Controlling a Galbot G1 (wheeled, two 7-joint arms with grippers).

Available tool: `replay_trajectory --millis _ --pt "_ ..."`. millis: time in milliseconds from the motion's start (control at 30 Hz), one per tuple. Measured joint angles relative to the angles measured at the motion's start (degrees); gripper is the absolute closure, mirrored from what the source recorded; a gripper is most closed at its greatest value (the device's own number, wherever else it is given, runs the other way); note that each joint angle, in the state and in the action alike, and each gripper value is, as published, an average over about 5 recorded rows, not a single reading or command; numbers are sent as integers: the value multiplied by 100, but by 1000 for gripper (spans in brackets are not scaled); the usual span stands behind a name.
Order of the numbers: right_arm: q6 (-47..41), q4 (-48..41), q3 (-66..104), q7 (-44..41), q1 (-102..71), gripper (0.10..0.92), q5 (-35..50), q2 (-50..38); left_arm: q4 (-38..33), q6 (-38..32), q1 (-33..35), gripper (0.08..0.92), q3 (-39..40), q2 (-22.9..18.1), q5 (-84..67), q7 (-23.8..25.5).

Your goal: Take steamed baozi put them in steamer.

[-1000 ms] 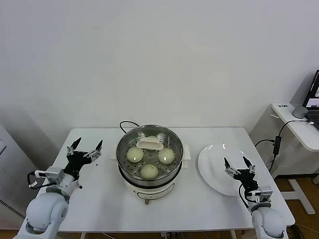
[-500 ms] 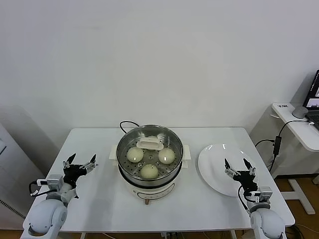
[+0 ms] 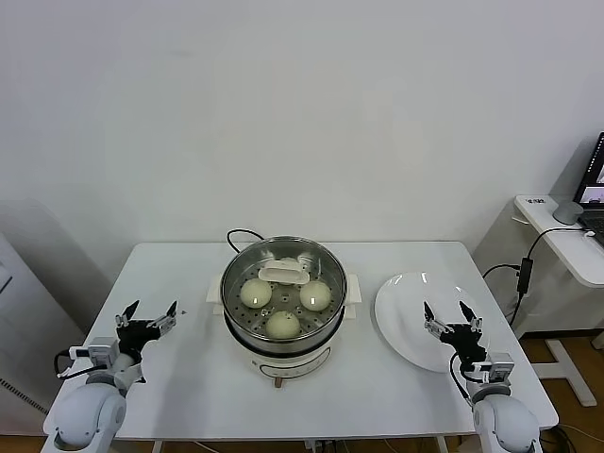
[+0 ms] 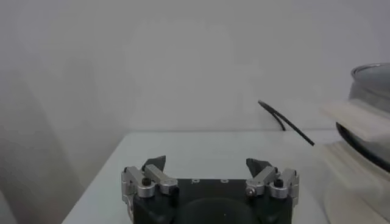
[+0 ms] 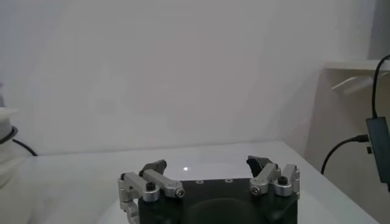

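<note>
Three steamed baozi (image 3: 282,324) sit inside the steamer (image 3: 326,262)

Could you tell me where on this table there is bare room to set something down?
Bare tabletop lies between the open left gripper and the round shiny steel steamer, and along the front edge of the white table. The flat white plate is empty, with the open right gripper over its near edge. The steamer is crowded: three cream-white buns and a white handle.

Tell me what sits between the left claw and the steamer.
Nothing: in the head view, only bare white table separates the open left claw from the steamer, which holds three baozi under its lid.
</note>
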Motion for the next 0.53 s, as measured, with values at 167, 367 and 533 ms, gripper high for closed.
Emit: replay_trajectory --millis 167,367,533 --pt "-35 5 5 1 1 203 -66 5 29 1 0 177 -8 -6 7 -10" --pt "-53 1 6 -4 1 203 -142 21 52 -3 9 177 -23 -21 13 -17" --pt "-58 -13 6 -8 8 203 -193 30 50 -3 12 177 -22 -23 0 -14"
